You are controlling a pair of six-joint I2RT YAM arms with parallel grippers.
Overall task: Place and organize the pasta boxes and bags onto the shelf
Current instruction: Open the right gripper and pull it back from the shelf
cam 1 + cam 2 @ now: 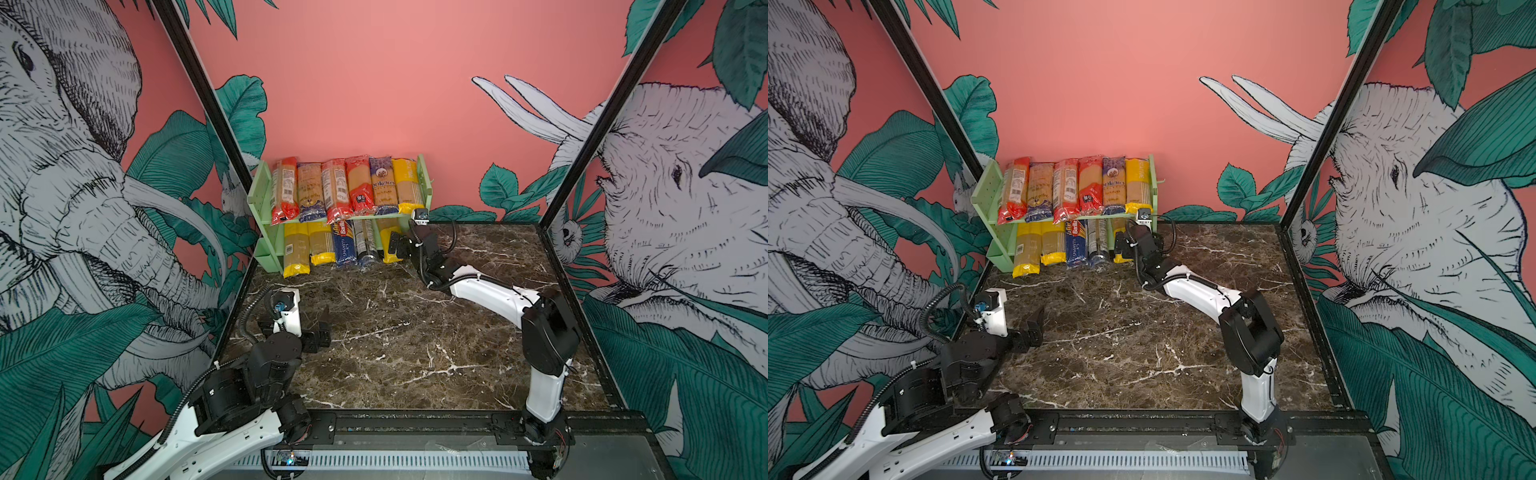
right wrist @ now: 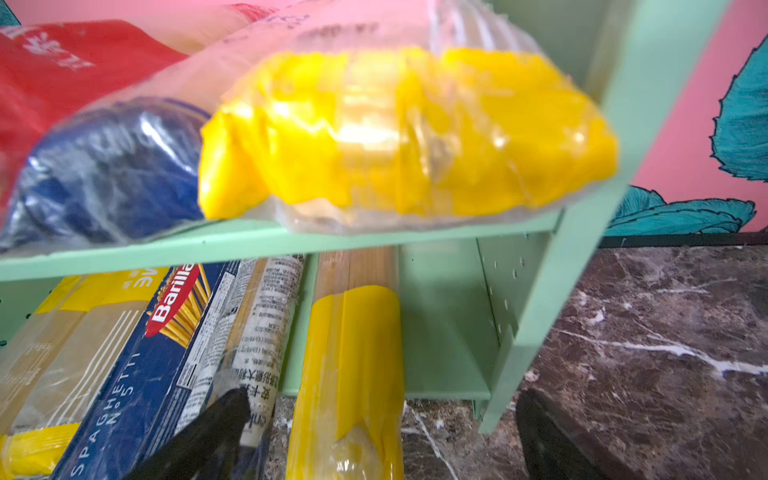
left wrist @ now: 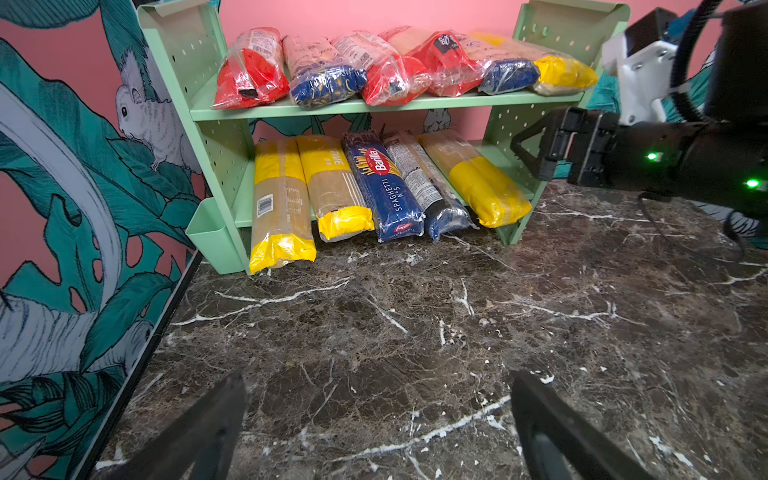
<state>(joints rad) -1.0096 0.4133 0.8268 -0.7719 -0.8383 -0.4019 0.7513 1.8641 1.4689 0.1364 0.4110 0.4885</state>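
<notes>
At the shelf's (image 2: 582, 270) lower board the right gripper (image 2: 384, 399) stands wide astride a yellow pack (image 2: 353, 353) — left gripper (image 3: 378, 376) wide too.

Dark marble tabletop (image 1: 395, 332), pink jungle mural wall (image 1: 353, 83), black frame post (image 1: 203, 83)

Both our arms match. The left arm (image 1: 232, 440) and right arm (image 1: 490, 291) have white moulded link shells, with black motor housings (image 1: 548, 332) at the joints. Pincers are all black. On the left gripper (image 3: 378, 376) we see two flat tapered fingers (image 3: 208, 428). The right gripper (image 1: 397, 245) shows a triangular finger (image 3: 555, 145). Just behind the right pincer: two green LEDs (image 3: 652, 156) on the black wrist body and a white camera bracket (image 3: 640, 70). Black corrugated conduit (image 1: 245, 320) runs back from each pincer, held by white zip ties (image 1: 478, 276). Farthest from the pincers, small dark screw holes (image 1: 249, 434) dot the shells.
</notes>
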